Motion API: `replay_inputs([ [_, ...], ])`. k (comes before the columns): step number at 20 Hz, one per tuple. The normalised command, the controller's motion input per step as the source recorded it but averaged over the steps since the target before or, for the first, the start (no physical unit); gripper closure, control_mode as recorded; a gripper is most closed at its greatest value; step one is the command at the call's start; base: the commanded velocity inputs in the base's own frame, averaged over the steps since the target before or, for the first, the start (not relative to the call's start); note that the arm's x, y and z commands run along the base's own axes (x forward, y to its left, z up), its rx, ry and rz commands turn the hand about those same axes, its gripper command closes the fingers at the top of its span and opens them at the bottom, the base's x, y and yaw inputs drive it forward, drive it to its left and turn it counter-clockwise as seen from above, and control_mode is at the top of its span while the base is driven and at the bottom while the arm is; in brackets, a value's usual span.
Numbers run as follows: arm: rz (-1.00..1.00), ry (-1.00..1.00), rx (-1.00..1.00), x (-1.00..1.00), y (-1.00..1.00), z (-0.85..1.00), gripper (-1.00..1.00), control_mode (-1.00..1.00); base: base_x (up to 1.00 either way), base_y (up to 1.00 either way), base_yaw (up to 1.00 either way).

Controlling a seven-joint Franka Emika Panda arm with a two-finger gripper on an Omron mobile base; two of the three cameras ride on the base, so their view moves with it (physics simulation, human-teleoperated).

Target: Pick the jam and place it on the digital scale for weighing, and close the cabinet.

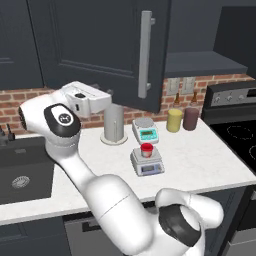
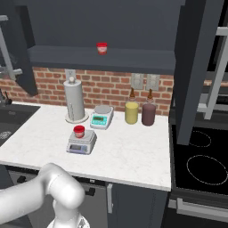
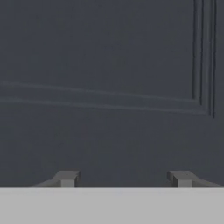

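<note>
Gripper spread wide, fingertips far apart at the bottom of the hand view, nothing between them; directly ahead, close up, the recessed panel of a dark door. In the left base view, hand raised at the lower left part of the cabinet's left door; contact with the panel cannot be told.

On the white counter, nearest the front edge: digital scale with bluish display panel toward the front. Jam seated upright on its silver plate, roughly centred, narrower than the plate; same pair seen from the other side, jam on digital scale.

Behind it, toward the wall: second scale with teal-green display, plate bare. Just left of that, grey paper-towel roll upright on a round base. Right of the second scale, yellow bottle and dark maroon bottle side by side, their narrow necks against the brick wall.

Sink to the left of the counter, stovetop to the right.

Above: cabinet open, both doors swung outward, left door with long silver bar handle, right door edge-on in the right base view. Twin red jar upright on the cabinet shelf, well apart from the scale below
</note>
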Motion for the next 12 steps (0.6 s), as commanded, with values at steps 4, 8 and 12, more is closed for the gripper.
replay_inputs([
  [4,0.25,0.00,0.05,0.58,-0.71,0.00,-1.00,-1.00,0.00,0.00,0.00],
  [8,0.28,0.00,0.06,0.68,-0.77,0.00,-1.00,-1.00,0.00,0.00,0.00],
  [12,0.25,0.02,0.06,0.78,-0.67,0.00,-1.00,-1.00,0.00,0.00,0.00],
])
